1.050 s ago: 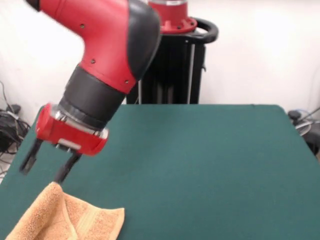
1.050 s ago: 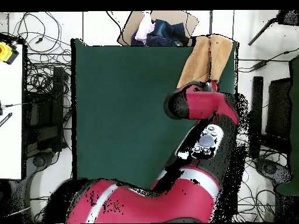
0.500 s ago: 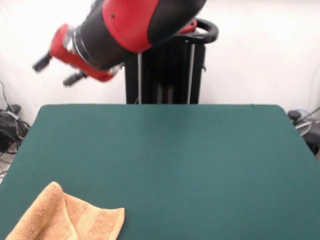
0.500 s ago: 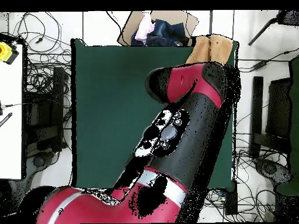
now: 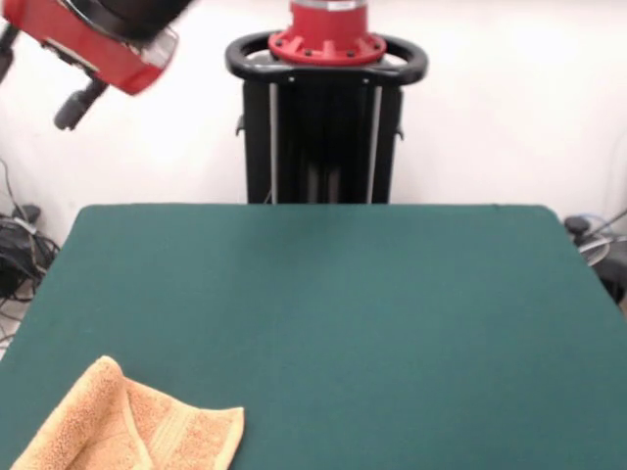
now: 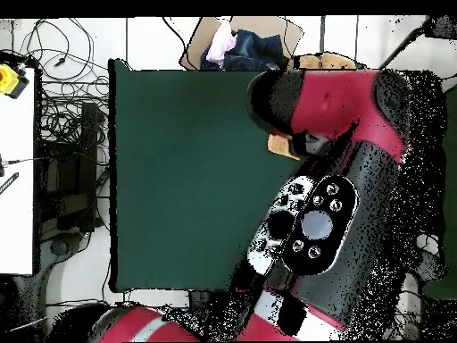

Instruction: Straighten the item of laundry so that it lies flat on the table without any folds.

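The peach hand towel (image 5: pixel 127 426) lies bunched, one flap folded over, at the near left corner of the green table (image 5: pixel 372 313); the gripper (image 5: pixel 34 83), a second ago just above the towel, has risen high beyond it, empty, fingers apart; straightening remains undone.

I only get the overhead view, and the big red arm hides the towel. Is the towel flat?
Observer: No. From the front, the towel has a raised fold running along it.
Operator: Is the gripper holding it?
Observer: No, the gripper is open, high above the table, holding nothing.
Operator: Where's the towel?
Observer: At a table corner, running off the front view's bottom edge.
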Controlling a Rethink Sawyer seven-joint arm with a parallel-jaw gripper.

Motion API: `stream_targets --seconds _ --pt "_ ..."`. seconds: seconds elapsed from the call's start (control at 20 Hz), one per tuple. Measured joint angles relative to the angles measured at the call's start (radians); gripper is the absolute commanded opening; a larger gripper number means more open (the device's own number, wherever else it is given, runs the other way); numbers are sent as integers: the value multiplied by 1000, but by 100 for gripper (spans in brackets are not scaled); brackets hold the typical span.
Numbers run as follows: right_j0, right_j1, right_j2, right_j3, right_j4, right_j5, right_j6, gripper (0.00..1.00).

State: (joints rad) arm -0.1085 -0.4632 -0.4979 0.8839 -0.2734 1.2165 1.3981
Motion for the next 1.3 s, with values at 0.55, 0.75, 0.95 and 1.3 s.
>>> stream_targets --seconds 0.55,0.75,0.95,1.3 --pt "-165 -100 267 -27 305 0 0 100" --pt "-175 -119 343 -25 360 0 0 100" --pt "-175 -132 397 -13 382 -12 0 100" --pt "-179 -114 463 8 378 -144 0 100"
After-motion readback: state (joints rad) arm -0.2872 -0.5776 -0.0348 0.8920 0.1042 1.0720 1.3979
